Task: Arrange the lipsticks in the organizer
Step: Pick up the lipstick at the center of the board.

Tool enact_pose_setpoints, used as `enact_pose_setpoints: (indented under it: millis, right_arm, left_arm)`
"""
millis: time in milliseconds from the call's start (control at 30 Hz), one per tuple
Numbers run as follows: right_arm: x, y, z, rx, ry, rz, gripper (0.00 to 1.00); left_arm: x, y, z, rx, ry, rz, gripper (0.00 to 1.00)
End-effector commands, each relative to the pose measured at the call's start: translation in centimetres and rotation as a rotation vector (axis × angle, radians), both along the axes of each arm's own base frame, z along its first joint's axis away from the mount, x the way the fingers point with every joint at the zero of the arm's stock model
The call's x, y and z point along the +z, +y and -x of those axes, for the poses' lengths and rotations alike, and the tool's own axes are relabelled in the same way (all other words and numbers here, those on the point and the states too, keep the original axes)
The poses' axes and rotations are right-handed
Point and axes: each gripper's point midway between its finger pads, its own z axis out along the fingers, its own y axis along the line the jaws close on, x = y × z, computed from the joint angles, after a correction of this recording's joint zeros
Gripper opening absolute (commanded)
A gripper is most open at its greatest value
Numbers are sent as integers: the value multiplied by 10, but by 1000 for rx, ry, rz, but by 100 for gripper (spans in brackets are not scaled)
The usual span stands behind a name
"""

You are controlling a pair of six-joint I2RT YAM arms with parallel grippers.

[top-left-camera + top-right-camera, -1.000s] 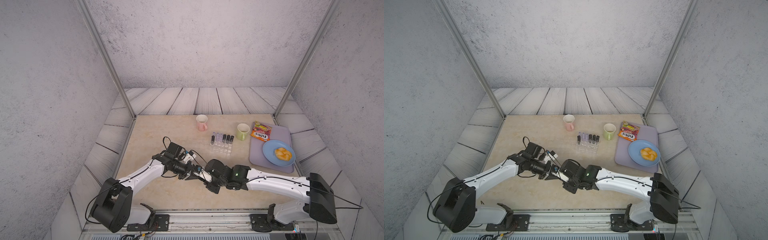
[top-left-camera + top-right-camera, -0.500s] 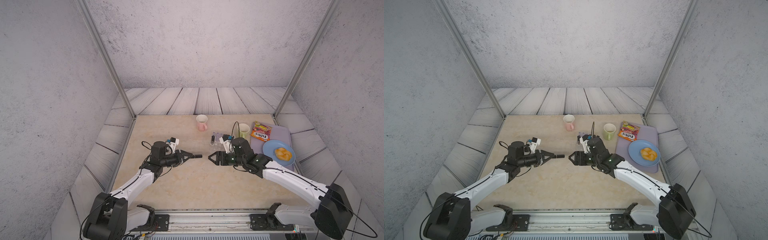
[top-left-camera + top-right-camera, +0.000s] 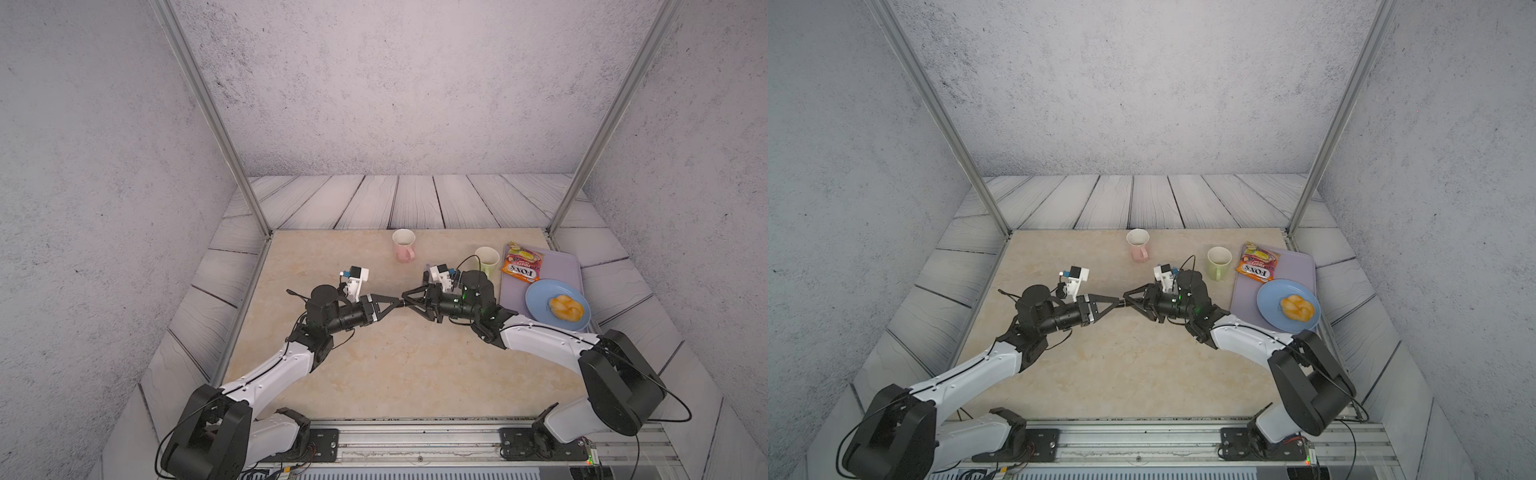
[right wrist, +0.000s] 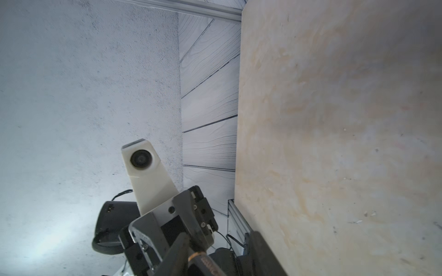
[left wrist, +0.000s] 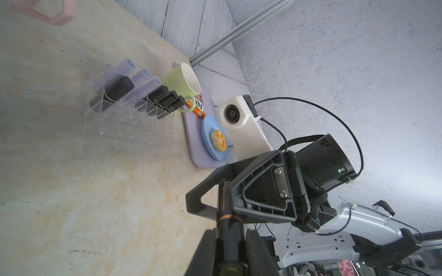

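Carries on a beige marbled tabletop (image 3: 415, 374) a pink mug (image 3: 403, 246) at 12 o'clock by the far edge, a pale green mug (image 3: 487, 261) at about 1 o'clock, and a lilac tray (image 3: 559, 268) along the edge from 1 to 3 o'clock. Shows, in the left wrist view, a clear organizer (image 5: 124, 133) standing on the same top just beside the green mug and near the tray.

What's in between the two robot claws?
One black lipstick with a gold band, gripped by the left gripper, with the right gripper closing around it; the left wrist view shows it.
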Motion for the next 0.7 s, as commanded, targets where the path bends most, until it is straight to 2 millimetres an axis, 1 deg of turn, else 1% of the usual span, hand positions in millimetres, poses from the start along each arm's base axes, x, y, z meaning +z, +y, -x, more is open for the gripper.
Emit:
enact_pose_setpoints:
  millis: [0,133,300,400,467,667]
  right_arm:
    - [17,1,1,6,-3,-86,39]
    - [19,-4,1,-7,9,-99,46]
    - [21,-8,0,-26,28,-133,46]
    - [22,-9,-2,-30,34,-142,40]
    - [23,-9,-2,-30,37,-146,35]
    - [24,-8,-8,-48,54,-175,22]
  left_arm:
    - [17,1,5,-4,-74,25,0]
    - [9,6,-2,43,-61,3,0]
    - [7,7,-5,58,-54,-1,0]
    - [6,7,-5,60,-53,-3,0]
    - [6,8,-5,63,-52,-8,0]
    - [4,4,-4,42,-41,0,0]
